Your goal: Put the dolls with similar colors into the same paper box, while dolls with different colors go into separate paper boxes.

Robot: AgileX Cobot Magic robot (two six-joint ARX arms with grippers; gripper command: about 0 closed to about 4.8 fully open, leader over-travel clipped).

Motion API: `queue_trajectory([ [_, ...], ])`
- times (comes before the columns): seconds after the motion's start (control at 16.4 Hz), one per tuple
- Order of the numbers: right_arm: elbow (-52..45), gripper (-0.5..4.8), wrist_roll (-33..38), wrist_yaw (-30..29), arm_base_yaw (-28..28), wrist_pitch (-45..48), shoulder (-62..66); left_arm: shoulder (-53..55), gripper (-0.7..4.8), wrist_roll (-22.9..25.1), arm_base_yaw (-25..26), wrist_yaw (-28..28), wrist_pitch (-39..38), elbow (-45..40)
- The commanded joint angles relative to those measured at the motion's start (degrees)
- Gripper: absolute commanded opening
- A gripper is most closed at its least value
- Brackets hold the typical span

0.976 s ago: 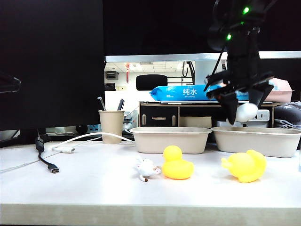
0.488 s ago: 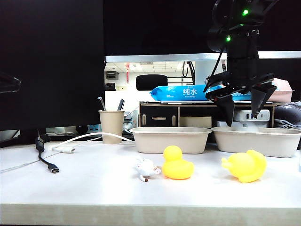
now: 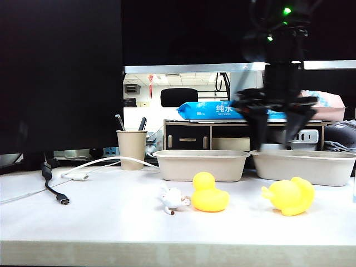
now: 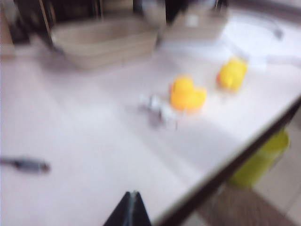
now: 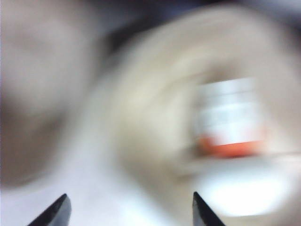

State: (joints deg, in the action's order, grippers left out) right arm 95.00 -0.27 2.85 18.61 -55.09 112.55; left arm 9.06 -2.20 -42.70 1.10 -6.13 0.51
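Two yellow duck dolls (image 3: 208, 193) (image 3: 289, 196) and a tiny white figurine (image 3: 173, 199) lie on the table in front of two beige paper boxes, one on the left (image 3: 202, 164) and one on the right (image 3: 303, 166). My right gripper (image 3: 275, 136) hangs open and empty over the right box. Its wrist view is blurred and shows the white doll with the orange end (image 5: 230, 127) lying in that box, beyond the gripper (image 5: 129, 207). My left gripper (image 4: 134, 197) is shut, above the table near its front edge, with both ducks (image 4: 187, 94) (image 4: 233, 74) and the figurine (image 4: 160, 107) ahead of it.
A paper cup with pens (image 3: 132, 147) stands left of the boxes. A white cable (image 3: 105, 161) and a black cable (image 3: 58, 194) lie at the left. A blue wipes pack (image 3: 222, 110) rests on a dark drawer unit (image 3: 189, 136) behind. A yellow-green bin (image 4: 261, 160) sits below the table edge.
My right gripper opened and let go of the white doll, which dropped into the right box. The gripper then shifted slightly left above that box.
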Motion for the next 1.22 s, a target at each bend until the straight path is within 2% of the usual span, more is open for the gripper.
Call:
queue_trajectory([
  [0.06, 0.3, 3.33, 0.3, -7.4, 4.2, -4.5, -0.5, 6.3, -0.05, 0.2, 0.0, 0.2, 0.6, 0.0],
  [0.43, 0.3, 3.33, -0.4, -10.5, 13.9, -13.2, -0.5, 8.5, -0.05, 0.2, 0.0, 0.2, 0.6, 0.0],
  [0.61, 0.3, 3.33, -1.2, -10.5, 17.4, -14.3, -0.5, 8.6, -0.05, 0.2, 0.0, 0.2, 0.6, 0.0],
  [0.85, 0.2, 3.37, -3.0, -9.9, 20.3, -16.2, -0.4, 9.9, -0.05, 0.2, 0.0, 0.2, 0.6, 0.0],
  [1.1, 0.1, 3.38, -3.0, -8.9, 20.4, -16.7, -0.4, 11.9, -0.05, 0.2, 1.8, 0.2, 0.7, 0.0],
  [1.16, -0.7, 3.56, -3.3, -9.0, 20.4, -16.3, -0.3, 12.6, -0.05, 0.2, 2.6, 0.2, 0.7, 0.0],
  [1.22, -1.6, 4.25, -3.4, -9.0, 20.4, -15.8, -0.3, 12.7, -0.05, 0.2, 3.1, 0.1, 0.6, 0.0],
])
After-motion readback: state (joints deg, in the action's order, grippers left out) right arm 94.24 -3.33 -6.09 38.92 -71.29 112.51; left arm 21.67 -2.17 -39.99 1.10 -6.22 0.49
